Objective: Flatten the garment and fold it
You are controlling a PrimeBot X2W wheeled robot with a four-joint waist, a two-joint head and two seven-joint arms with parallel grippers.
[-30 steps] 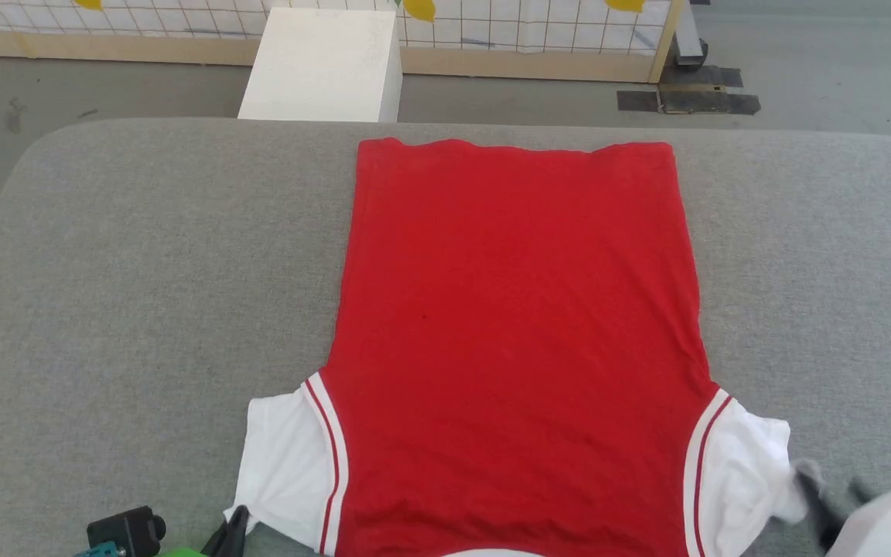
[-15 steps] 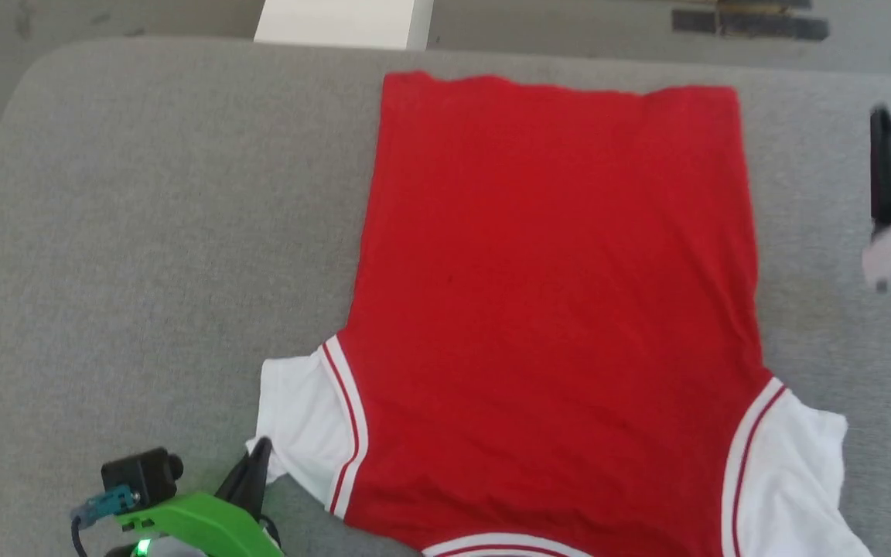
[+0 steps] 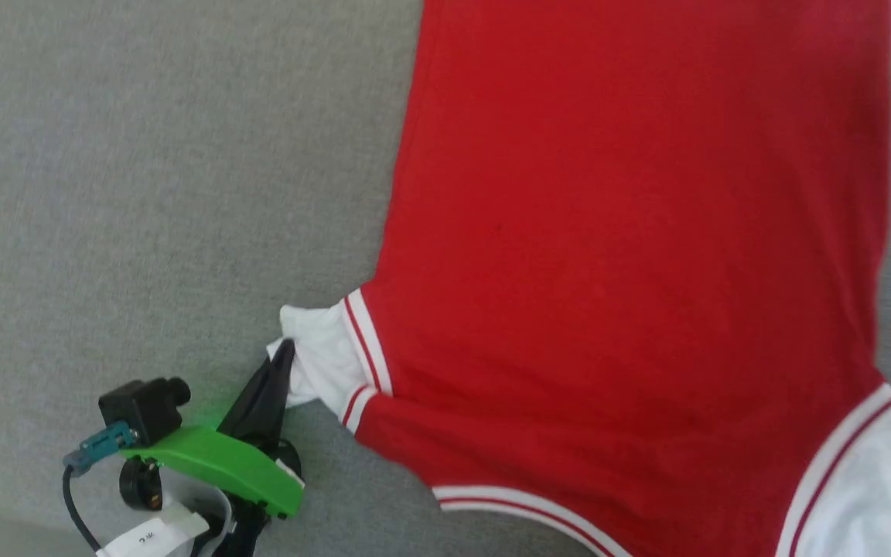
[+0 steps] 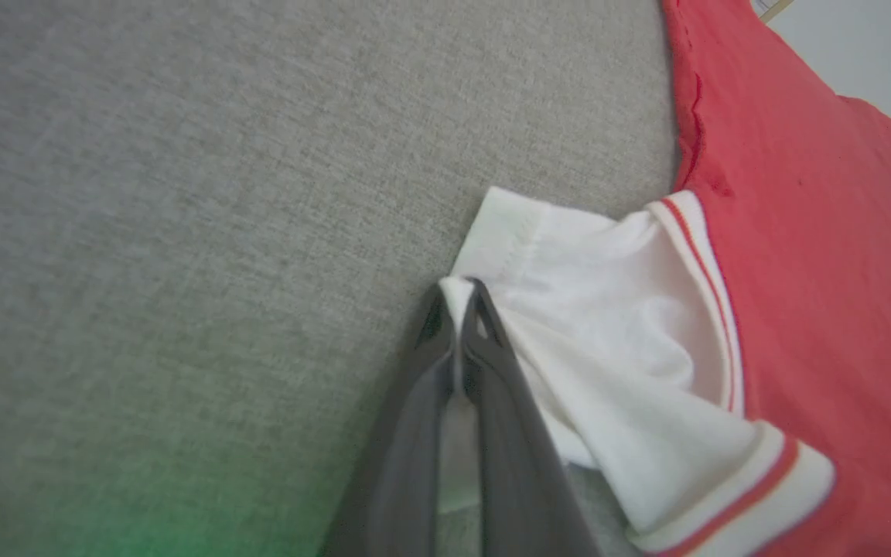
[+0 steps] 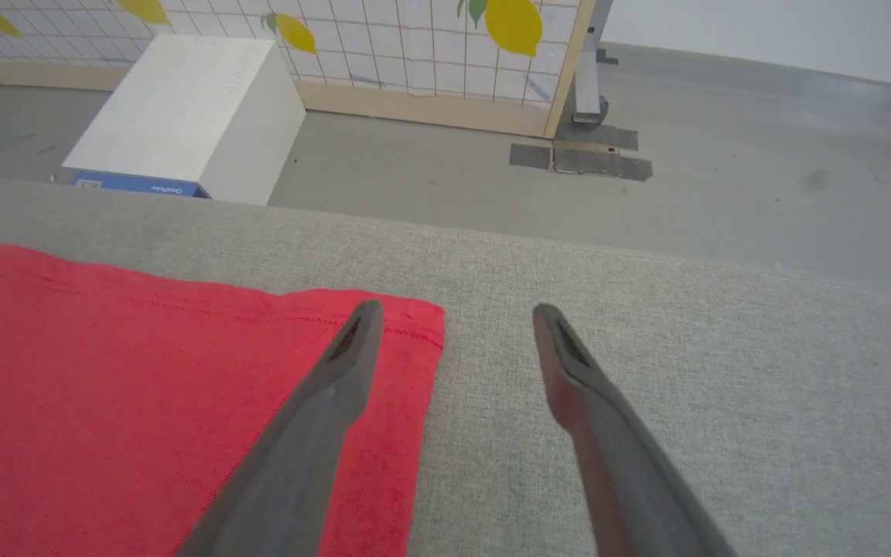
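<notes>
The red garment [image 3: 631, 232] lies spread on the grey padded surface, plain side up, with no lettering or number showing. Its white left sleeve [image 3: 318, 356] is bunched up, and my left gripper [image 3: 283, 352] is shut on that sleeve's hem. In the left wrist view the two fingers [image 4: 484, 340] are pressed together on the white sleeve edge [image 4: 608, 309]. The right sleeve [image 3: 879, 480] lies at the lower right. My right gripper [image 5: 455, 309] stands open over the far right hem corner of the garment [image 5: 144, 371], one finger above red cloth, the other above bare surface.
The grey padded surface [image 3: 144, 193] stretches wide to the left of the garment. Beyond its far edge a white box [image 5: 182, 108] stands on the floor before a lattice panel with lemon prints [image 5: 414, 46]. Dark tape patches [image 5: 581, 155] mark the floor.
The head camera has tilted down and closer. My left gripper has kept hold of the left sleeve, which is now bunched. My right gripper went from the right sleeve to the far hem.
</notes>
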